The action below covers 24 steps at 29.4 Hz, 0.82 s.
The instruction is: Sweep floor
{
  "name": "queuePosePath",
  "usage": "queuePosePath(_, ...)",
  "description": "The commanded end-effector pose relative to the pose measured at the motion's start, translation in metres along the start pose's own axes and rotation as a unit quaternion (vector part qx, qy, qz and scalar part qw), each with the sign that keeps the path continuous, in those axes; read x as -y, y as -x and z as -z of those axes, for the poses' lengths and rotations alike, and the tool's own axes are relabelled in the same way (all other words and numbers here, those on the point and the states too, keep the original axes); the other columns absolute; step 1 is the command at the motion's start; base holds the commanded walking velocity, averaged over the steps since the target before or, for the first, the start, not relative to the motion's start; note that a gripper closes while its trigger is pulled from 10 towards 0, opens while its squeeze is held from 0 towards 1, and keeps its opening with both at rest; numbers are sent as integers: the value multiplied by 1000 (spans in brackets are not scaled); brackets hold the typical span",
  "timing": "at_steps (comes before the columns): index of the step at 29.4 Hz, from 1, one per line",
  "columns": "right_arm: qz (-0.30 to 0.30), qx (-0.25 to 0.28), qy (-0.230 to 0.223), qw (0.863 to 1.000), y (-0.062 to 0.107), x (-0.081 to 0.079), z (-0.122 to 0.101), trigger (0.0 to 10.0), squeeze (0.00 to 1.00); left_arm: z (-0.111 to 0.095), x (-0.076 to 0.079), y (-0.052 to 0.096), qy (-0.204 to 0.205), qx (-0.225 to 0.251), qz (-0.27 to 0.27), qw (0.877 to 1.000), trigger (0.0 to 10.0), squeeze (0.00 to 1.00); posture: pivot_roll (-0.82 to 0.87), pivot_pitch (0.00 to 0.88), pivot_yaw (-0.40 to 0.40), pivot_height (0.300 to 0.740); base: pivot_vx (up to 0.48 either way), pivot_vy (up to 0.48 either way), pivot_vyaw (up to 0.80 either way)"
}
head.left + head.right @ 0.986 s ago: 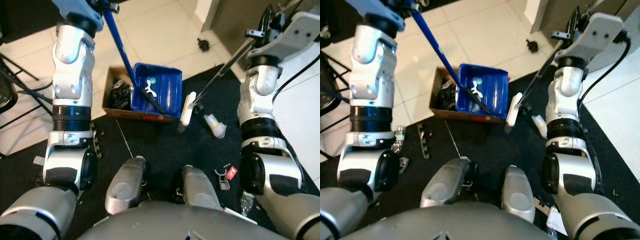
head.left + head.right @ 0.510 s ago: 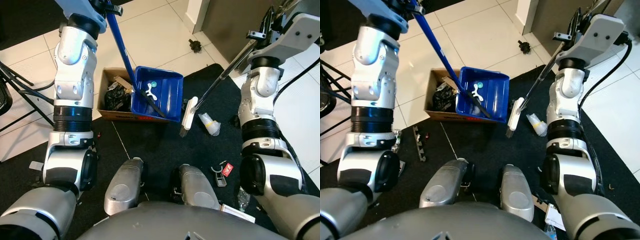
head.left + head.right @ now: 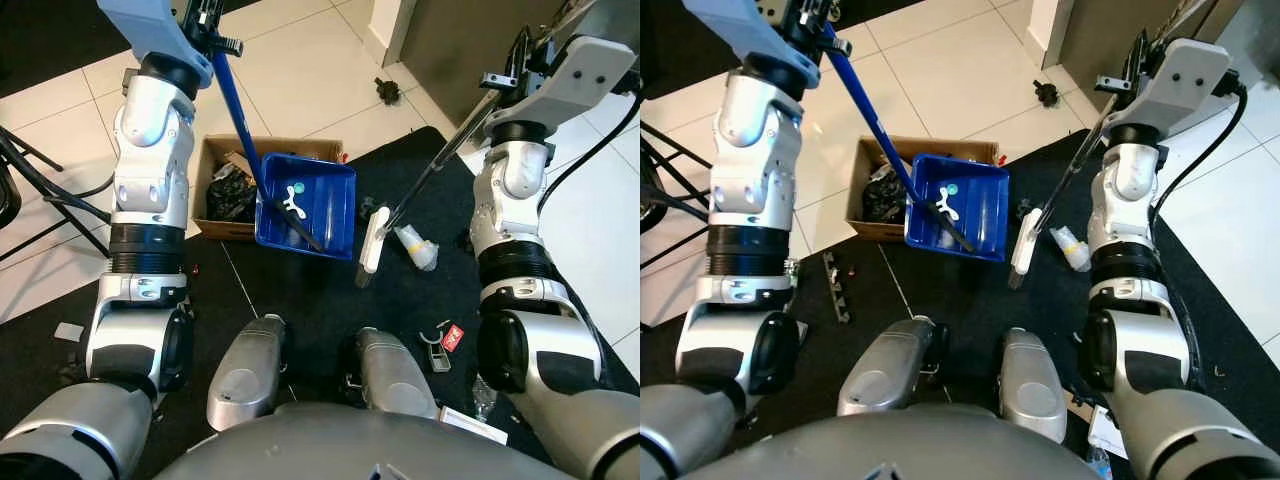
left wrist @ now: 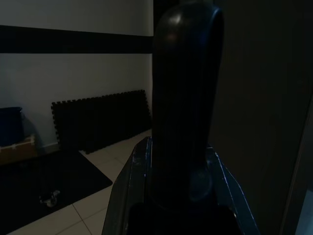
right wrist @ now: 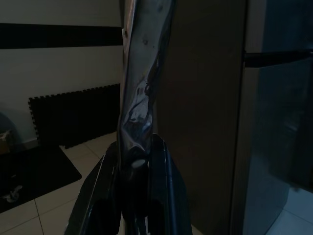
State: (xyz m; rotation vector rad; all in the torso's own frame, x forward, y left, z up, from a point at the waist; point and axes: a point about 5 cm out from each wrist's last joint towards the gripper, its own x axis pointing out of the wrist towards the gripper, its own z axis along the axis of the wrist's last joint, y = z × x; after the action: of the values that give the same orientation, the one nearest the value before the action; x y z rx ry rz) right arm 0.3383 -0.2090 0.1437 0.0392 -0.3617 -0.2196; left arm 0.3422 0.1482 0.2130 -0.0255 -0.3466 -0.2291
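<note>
A blue dustpan point(image 3: 308, 205) sits tilted over the edge of a black floor mat point(image 3: 330, 300), its far rim against an open cardboard box point(image 3: 228, 190) holding dark clutter. Inside the pan lie a small white piece point(image 3: 291, 203) and a teal dot-like item point(image 3: 299, 187). The dustpan's long blue handle point(image 3: 236, 100) rises up and away to the left gripper point(image 3: 205, 18), raised high above the box; in the left wrist view the dark handle point(image 4: 186, 98) stands between the fingers point(image 4: 128, 181), which are clamped on it.

Just beside the pan, nearer the robot's right, a white broom head point(image 3: 371, 238) rests on the mat. Its thin dark pole point(image 3: 440, 165) slants up to the right gripper point(image 3: 515, 70), held high in front of a grey wall. In the right wrist view the shiny pole point(image 5: 144, 83) passes between the fingers point(image 5: 168, 191), which are closed around it.

Beside the broom head lies a crumpled clear plastic cup with a yellowish part point(image 3: 417, 247). Nearer the robot's right leg on the mat are a small red tag and a grey clip point(image 3: 445, 340). A dark castor-like object point(image 3: 385, 90) lies on the white tiled floor point(image 3: 300, 60) beyond the mat. Black stand legs point(image 3: 40, 190) cross the tiles on the robot's left.
</note>
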Motion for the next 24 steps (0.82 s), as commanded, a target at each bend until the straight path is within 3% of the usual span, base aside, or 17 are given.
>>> queuePosePath(1,-9,5,1,1000,-3,-4,-3,10000,0,-5,2,0,-1,22,-1,1000,10000,0,154,0,-7,740,0,0,0)
queuePosePath(24,-13,20,-7,1000,-6,-7,-9,10000,0,-6,-2,-1,2,20,-10,1000,10000,0,164,0,-6,740,0,0,0)
